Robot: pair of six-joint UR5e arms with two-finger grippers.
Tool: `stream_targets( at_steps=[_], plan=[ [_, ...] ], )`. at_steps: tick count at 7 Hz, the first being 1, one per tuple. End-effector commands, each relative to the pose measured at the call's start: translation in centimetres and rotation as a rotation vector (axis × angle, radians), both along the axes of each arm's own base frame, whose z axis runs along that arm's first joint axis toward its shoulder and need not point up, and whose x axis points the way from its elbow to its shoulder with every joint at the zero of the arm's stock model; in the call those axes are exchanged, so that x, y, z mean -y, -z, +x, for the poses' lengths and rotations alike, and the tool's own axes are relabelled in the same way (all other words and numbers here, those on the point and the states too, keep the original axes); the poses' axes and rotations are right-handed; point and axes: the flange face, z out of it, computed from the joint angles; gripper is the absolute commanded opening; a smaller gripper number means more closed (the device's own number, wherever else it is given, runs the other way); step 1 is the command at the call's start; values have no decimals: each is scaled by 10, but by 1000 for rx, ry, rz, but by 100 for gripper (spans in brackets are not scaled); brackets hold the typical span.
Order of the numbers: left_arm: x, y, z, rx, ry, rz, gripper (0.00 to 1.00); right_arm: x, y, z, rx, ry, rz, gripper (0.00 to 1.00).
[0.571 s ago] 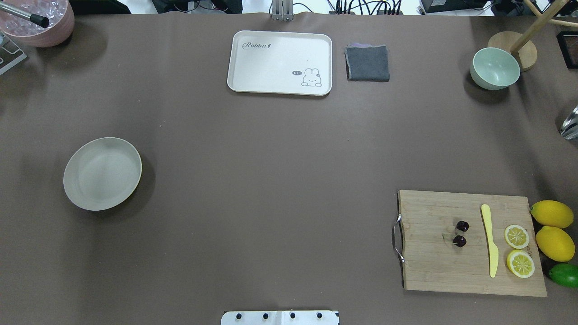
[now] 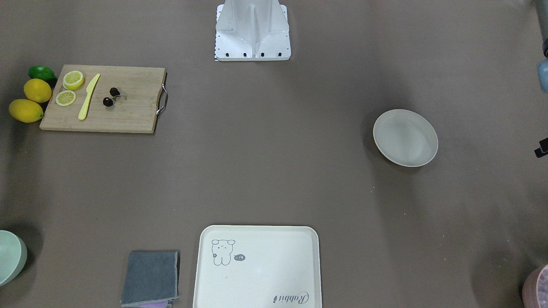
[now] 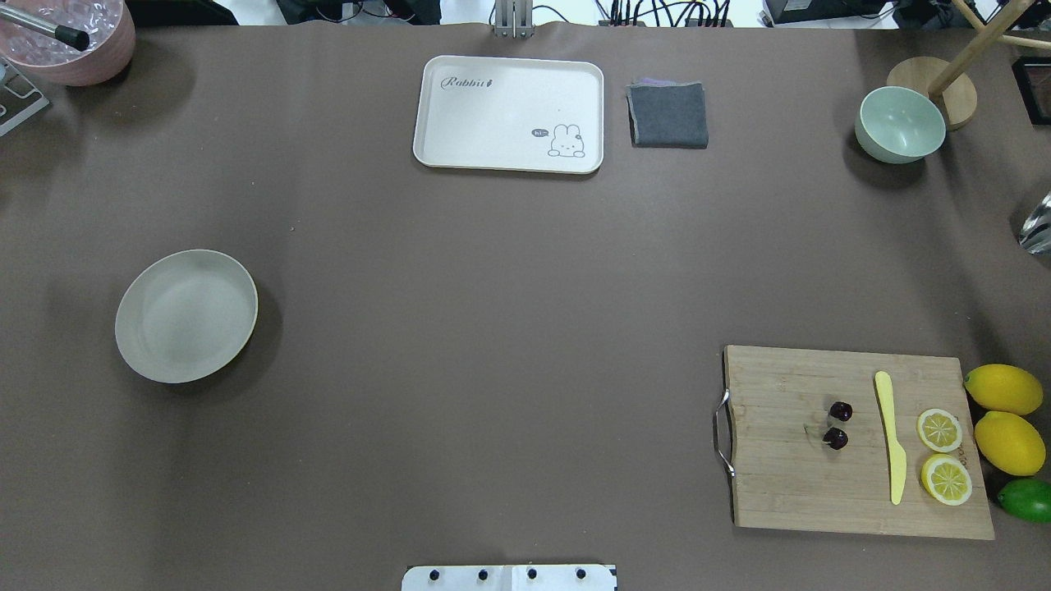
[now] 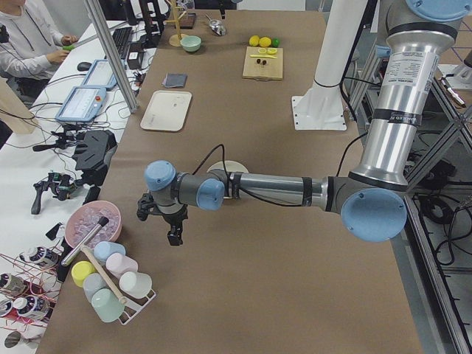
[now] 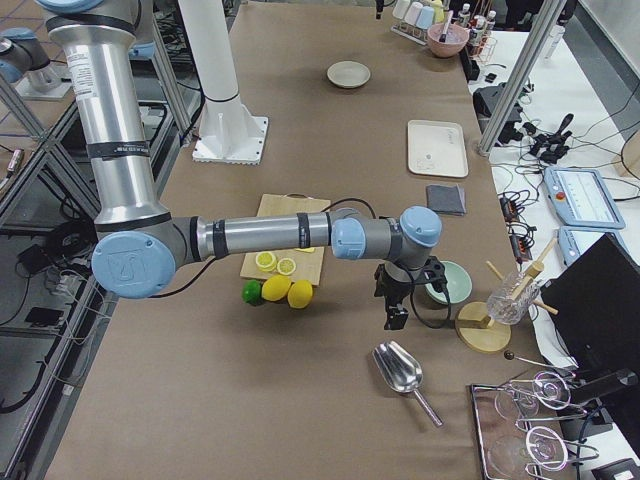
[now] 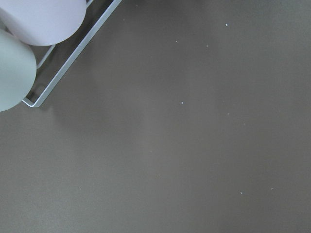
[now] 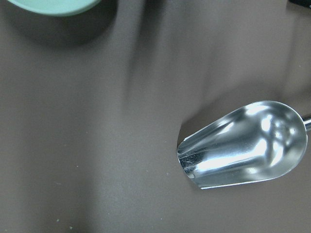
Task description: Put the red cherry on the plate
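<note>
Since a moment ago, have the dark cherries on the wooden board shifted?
No. The red cherries sit at the same spot on the cutting board, left of the yellow knife.

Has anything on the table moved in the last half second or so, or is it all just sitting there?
Nothing has visibly changed. The cherries lie on the cutting board exactly as before, and the plate sits in the same spot, with nothing on it.

My brown desk carries a cream plate, a rabbit tray beside a folded grey cloth, a pale green bowl, a wooden cutting board, whole lemons and a lime.
</note>
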Motion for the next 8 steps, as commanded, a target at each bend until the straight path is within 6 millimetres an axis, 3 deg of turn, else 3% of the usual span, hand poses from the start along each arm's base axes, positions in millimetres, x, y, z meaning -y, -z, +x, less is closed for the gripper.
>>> stream_targets(
  at_steps=[1, 2, 3, 4, 5, 6, 7, 8],
  plan=[
    [-1, 10, 0, -10, 0, 13, 97, 3, 4, -3, 2, 4, 3, 100],
    [4, 28, 2, -22, 1, 36, 97, 2, 3, -5, 2, 7, 2, 100],
    [-1, 52, 10, -140, -13, 18, 97, 2, 3, -5, 4, 6, -1, 100],
    [-2, 74, 21, -230, 41, -79, 98, 2, -1, -6, 3, 10, -6, 100],
    [-12, 90, 76, -263, 8, -123, 98, 0, -3, -8, 3, 13, -8, 100],
    [-24, 93, 124, -275, -43, -120, 98, 0, -3, -11, 4, 18, -10, 100],
    [-41, 87, 175, -272, -88, -149, 98, 0, -4, -11, 4, 18, -11, 100],
    [-53, 77, 209, -258, -117, -144, 98, -3, -8, -11, 3, 19, -17, 100]
  ],
)
